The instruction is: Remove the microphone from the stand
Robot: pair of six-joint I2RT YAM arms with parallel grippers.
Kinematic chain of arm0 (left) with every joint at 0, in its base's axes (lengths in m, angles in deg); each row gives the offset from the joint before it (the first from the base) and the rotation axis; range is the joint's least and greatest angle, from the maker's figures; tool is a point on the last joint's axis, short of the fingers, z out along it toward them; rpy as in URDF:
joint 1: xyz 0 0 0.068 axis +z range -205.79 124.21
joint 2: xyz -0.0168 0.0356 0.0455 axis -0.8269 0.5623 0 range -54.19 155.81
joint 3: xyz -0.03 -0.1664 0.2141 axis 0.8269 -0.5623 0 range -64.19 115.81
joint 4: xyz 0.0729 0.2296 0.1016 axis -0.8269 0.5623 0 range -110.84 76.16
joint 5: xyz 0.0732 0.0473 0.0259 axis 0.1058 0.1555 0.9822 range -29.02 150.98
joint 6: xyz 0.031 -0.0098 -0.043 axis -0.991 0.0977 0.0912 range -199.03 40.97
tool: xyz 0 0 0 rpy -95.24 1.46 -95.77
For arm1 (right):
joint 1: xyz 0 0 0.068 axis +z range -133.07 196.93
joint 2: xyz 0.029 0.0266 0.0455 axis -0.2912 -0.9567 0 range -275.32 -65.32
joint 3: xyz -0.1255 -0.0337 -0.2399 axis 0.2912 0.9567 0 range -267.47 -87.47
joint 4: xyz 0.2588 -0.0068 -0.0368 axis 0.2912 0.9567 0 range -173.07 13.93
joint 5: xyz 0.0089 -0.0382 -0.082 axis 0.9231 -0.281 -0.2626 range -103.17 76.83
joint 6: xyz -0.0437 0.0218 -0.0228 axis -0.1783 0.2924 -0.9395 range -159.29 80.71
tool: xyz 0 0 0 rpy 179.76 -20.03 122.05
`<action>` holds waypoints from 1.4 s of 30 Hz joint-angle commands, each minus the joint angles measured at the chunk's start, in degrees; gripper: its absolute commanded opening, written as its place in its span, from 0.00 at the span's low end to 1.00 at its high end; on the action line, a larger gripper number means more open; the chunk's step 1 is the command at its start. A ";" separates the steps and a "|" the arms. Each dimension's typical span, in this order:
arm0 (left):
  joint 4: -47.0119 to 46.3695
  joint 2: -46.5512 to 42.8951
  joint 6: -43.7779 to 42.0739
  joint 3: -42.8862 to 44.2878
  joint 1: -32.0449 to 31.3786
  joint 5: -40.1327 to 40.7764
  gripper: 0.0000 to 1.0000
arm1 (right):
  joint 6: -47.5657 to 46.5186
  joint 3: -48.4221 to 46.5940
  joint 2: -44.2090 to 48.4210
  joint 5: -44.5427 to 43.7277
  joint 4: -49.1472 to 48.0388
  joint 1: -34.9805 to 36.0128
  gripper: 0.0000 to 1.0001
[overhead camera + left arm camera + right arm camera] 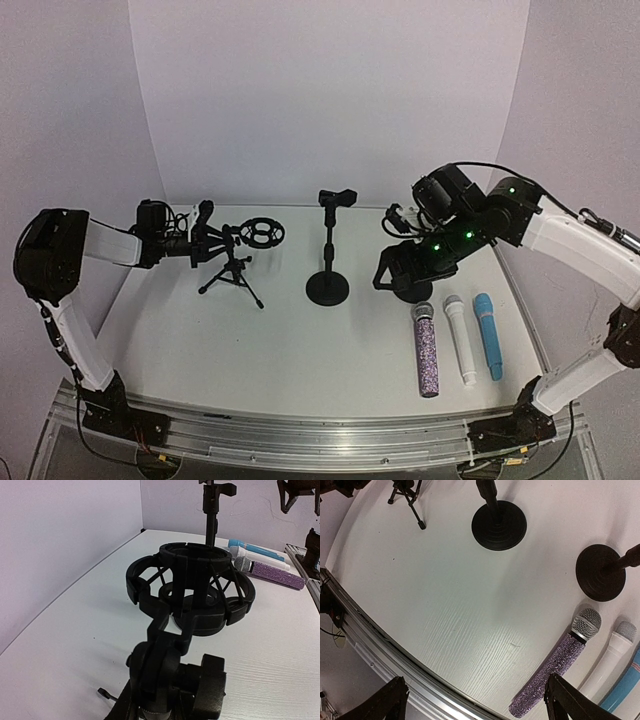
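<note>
Top external, left to right. Left gripper (203, 236) sits right against the tripod stand (237, 272). Its fingers do not show in the left wrist view, but they are nearly closed, gripping the stand.
- Shock mount (145, 592) on the tripod: cradle holds nothing.
- Centre stand (328, 287): clip (337, 197) holds nothing.
- Third stand (601, 572): only base and lower pole visible, the top is hidden by the right arm, so contents unknown.
- Right gripper (476, 678): fingers spread wide, nothing between them, high above the table (300, 400).
- Purple glitter microphone (427, 352), white microphone (461, 340) and blue microphone (488, 335) lie side by side on the table, right of the stands. No true containers present.

Judgement: no microphone is seen on any stand, so the task is probably finished unless the hidden top carries one.

Risks:
- The tripod looks light, and a sideways move of the left arm could tip it.
- The right arm hangs over the third stand, so a straight descent could strike the pole.
- The microphones are round and could roll if nudged.
</note>
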 commanded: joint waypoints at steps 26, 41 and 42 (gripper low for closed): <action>15.07 -27.04 16.48 -9.69 2.39 22.82 1.00 | 8.53 9.70 11.37 -6.51 -1.23 -18.67 0.94; 23.80 -51.77 34.16 -27.76 2.56 59.25 1.00 | -10.69 44.24 36.77 -4.40 -28.16 -45.42 0.98; 23.49 -52.69 33.77 -28.71 2.59 60.52 1.00 | -11.22 47.15 38.83 -4.55 -31.73 -45.44 0.98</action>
